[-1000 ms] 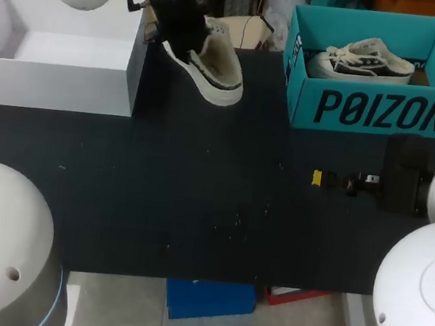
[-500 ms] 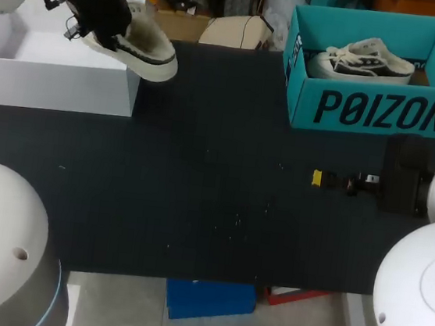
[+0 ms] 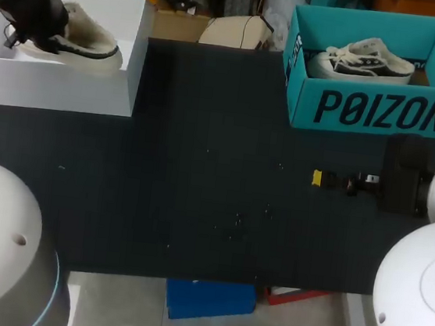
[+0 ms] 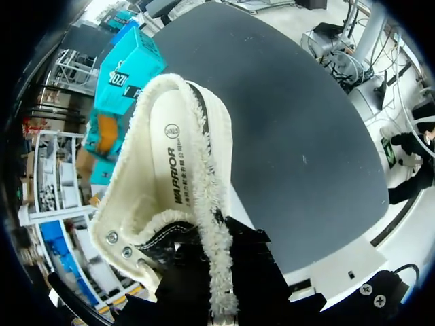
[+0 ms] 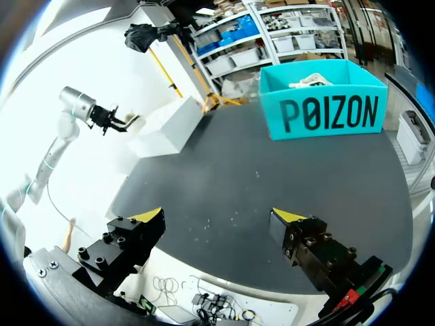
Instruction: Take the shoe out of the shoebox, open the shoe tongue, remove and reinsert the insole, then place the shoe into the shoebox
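Left tool [image 3: 31, 16], clamping the fleecy shoe [image 3: 78, 39], has swung from 12 o'clock to over the white shoebox [image 3: 68, 91] at 10 o'clock, nearly placed. Right tool [image 5: 219, 217] waits, fingers spread.

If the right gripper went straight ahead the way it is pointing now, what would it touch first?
Probably nothing: the right gripper points along the dark table. The white box and the teal shoebox lie beside that line, though its height is unclear.
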You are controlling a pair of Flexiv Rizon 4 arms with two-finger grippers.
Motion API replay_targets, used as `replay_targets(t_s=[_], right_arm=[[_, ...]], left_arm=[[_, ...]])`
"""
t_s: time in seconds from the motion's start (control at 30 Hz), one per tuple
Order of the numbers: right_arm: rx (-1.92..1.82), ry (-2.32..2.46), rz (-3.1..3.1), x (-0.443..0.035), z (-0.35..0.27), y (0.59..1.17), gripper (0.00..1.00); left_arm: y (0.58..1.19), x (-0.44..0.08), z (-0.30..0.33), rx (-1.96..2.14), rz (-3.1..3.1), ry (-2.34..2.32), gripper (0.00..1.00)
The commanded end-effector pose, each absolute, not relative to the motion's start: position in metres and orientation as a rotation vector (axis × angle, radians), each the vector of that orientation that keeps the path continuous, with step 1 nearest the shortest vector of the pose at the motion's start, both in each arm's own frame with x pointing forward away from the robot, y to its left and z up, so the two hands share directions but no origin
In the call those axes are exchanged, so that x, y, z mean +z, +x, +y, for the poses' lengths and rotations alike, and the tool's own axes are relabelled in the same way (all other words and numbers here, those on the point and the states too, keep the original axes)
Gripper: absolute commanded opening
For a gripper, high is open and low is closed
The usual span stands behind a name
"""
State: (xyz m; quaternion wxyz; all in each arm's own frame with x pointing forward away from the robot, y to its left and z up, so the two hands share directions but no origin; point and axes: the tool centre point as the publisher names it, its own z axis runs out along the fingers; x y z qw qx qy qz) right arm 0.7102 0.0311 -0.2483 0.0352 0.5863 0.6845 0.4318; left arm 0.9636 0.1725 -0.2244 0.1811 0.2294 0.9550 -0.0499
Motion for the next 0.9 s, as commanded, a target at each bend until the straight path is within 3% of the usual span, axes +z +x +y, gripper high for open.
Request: replay_targets(t_s=[0.03,0.53,0.9], right_arm=[[1.328,1.803,2.108,-0.249,0.031,0.710,1.00],[1.328,1.803,2.108,-0.249,0.031,0.710,1.00],[1.328,1.803,2.108,-0.249,0.031,0.710,1.00]], left_arm=[[0.969,-0.228,0.191,-0.159,2.668,0.625,0.00],[1.013,-0.240,0.255,-0.149,2.701,0.522,0.00],[1.040,-0.263,0.252,-0.163,2.741,0.528,0.00]])
